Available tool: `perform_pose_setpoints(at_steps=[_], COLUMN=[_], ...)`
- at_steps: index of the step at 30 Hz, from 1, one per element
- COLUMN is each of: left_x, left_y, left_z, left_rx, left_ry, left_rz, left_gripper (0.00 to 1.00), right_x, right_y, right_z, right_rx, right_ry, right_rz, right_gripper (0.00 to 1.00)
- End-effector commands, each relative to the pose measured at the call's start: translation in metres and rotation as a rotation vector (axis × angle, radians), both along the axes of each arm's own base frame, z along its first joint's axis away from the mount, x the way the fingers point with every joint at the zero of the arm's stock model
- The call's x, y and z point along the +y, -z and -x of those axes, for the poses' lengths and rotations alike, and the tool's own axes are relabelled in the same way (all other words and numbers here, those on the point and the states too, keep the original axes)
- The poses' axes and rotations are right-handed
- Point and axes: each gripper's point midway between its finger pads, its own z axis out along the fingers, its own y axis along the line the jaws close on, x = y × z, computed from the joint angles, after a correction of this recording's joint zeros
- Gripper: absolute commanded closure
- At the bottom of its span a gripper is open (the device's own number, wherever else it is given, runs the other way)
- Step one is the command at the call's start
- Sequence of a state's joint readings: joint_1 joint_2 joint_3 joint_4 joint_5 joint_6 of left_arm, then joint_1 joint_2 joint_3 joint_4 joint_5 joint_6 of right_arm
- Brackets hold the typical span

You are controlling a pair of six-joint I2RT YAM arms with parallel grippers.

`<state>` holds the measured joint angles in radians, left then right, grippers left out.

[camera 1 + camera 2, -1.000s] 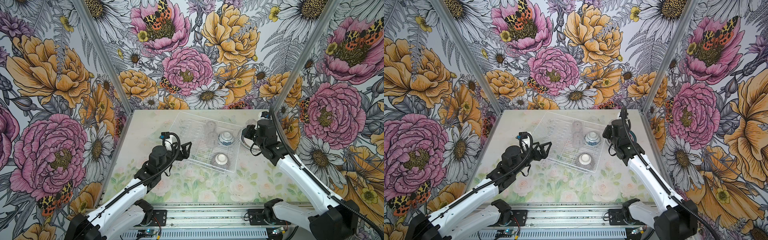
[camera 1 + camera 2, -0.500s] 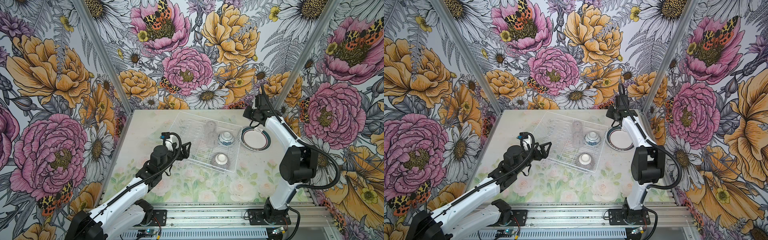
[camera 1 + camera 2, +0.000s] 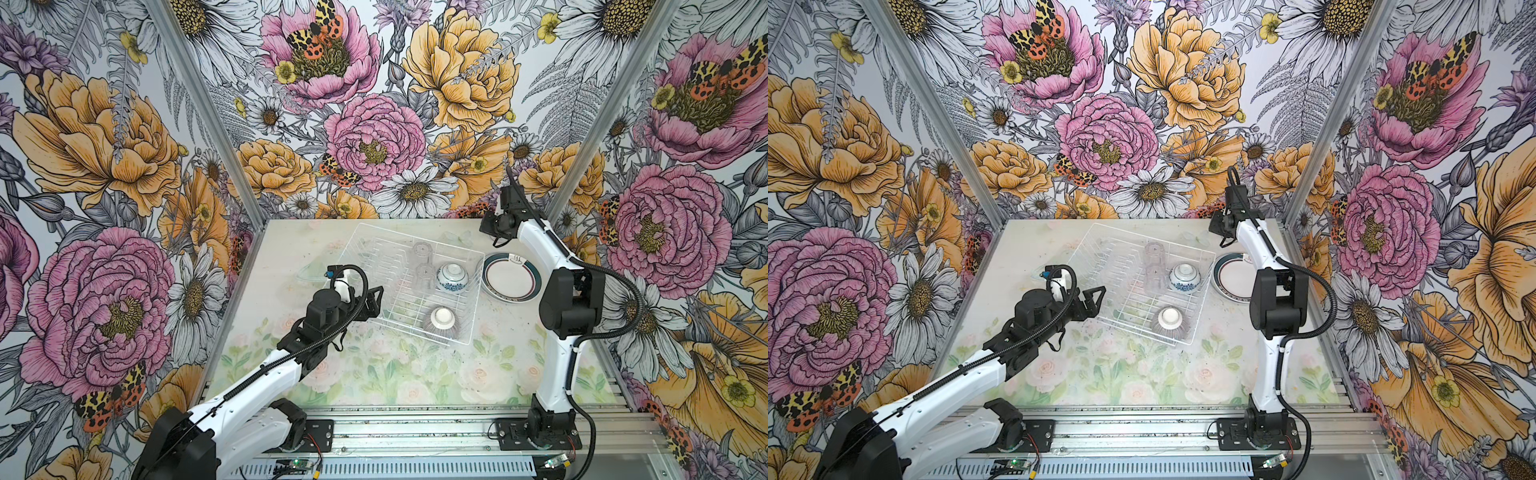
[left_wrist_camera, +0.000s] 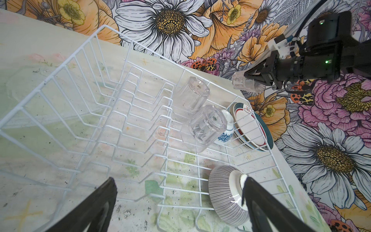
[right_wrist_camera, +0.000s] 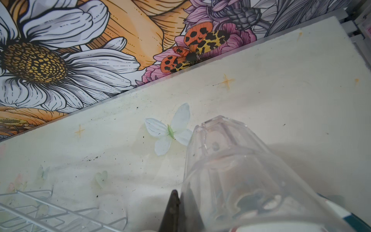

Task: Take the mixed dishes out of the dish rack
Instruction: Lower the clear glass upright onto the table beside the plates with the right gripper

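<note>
**Setting:** booth papered with large flowers; pale floral table.

**Both top views:**
- The wire rack sits toward the table's far edge, and its plate slots are empty.
- Inside the rack are two glasses side by side along its middle. A blue-and-white bowl sits just right of them, and a ribbed bowl, foot up, is in the near right corner.
- A plate lies flat on the table just outside the rack's right side.
- The left gripper is at the rack's near left edge, jaws spread wide, holding nothing.
- The right gripper is raised beyond the rack's far right corner.

**Left wrist view:**
- The right gripper is pinched nearly closed on the rim of a third glass, which is clear of the rack.
- A faint round shape lies by the rack's left side; whether it is a plate or part of the table print cannot be told.

**Right wrist view:** the glass fills the foreground, over bare table beyond the rack's far rim.

**Progress, judged:** one plate is out and one glass is on its way out. Four items remain in the rack, so less than half the job is done.
</note>
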<state>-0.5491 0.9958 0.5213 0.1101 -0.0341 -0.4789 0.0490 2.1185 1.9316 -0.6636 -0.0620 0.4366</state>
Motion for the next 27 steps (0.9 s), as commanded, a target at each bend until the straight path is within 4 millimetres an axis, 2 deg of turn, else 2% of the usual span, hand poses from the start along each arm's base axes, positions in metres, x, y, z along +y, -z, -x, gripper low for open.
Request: perform_pose_setpoints(at_steps=[1,8,16,23,27], left_x=[0.001,0.001,0.001,0.000,0.001], left_y=[-0.003,-0.001,-0.001,0.000,-0.001], left_z=[-0.004,-0.004,-0.005,-0.005,-0.005], left_rx=[-0.015,-0.005,-0.002,0.001,0.001], left_ry=[-0.004,0.001,-0.001,0.001,-0.001], left_rz=[0.008,0.018,0.020,0.022,0.025], left_gripper=[0.01,0.01,0.01,0.01,0.01], right_x=[0.007,0.011,0.042,0.054,0.055], right_y=[-0.010,0.009,0.030,0.043,0.040], right_z=[-0.007,-0.009,-0.004,-0.001,0.004], right_rx=[-0.025,0.009,0.051,0.080,0.095], right_ry=[-0.026,-0.032,-0.089,-0.110,-0.113], right_rz=[0.013,0.005,0.016,0.064,0.113], right_gripper=[1.00,1.00,1.00,1.00,1.00])
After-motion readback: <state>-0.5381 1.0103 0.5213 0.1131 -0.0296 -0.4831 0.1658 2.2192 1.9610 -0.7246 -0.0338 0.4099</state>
